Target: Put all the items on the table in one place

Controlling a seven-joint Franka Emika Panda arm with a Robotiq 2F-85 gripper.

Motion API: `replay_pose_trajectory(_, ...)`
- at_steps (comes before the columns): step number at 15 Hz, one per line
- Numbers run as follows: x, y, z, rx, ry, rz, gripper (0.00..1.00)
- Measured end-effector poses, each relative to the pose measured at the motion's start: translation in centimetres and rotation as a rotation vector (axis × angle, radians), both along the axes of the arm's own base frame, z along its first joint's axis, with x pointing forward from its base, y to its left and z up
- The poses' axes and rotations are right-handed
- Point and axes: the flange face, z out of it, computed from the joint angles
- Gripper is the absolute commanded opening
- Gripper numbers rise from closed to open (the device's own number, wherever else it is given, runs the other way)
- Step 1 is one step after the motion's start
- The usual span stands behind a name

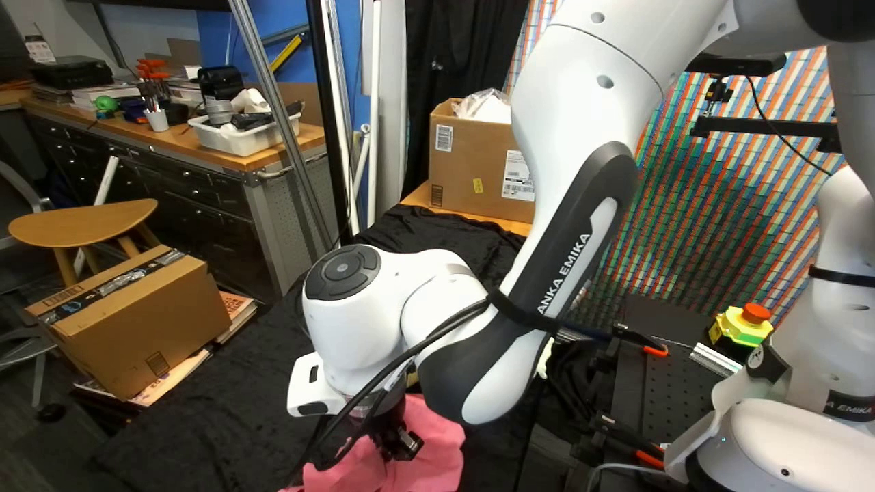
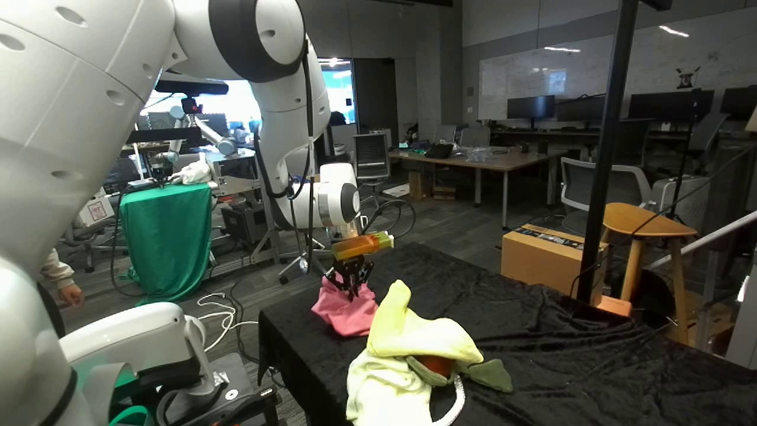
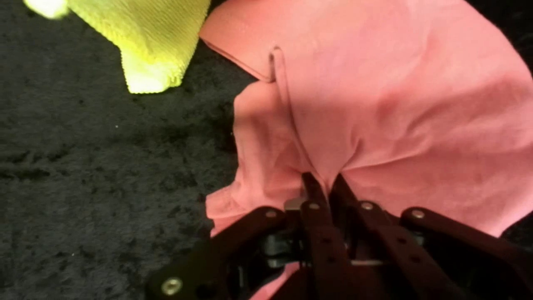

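Wrist view: claw [image 3: 324, 180] nearly closed, pinching pink cloth [image 3: 387, 112].

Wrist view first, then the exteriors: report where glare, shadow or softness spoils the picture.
Wrist view: the fuzzy yellow cloth burns nearly white at its lower corner, a darker band of shadow crosses the pink cloth, and the gripper is dark with soft edges; in an exterior view: the window is blown out, and white streaks of glare mark the whiteboard.

claw [image 3: 323, 178]: 1 | pink cloth [image 2: 345, 312]: 1 | yellow cloth [image 2: 429, 338]: 1 | pale cloth [image 2: 387, 390]: 1 | stool [image 1: 82, 223]: 1
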Motion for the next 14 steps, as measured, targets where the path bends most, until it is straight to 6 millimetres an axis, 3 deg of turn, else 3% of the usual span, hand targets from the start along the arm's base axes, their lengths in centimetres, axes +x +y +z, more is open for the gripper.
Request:
replay_pose_trajectory(5,0.3,0.0,0.6,-0.005,0.015,-0.019,0.02)
replay_pose_trajectory(8,1.0,-0.3,2.0,0.010,0.000,-0.045,0.02)
replay_pose_trajectory(11,2.7,-1.6,5.7,0.047,-0.044,-0.112,0.02)
replay_pose_trajectory(14,4.4,-4.3,11.1,0.110,-0.110,-0.224,0.02)
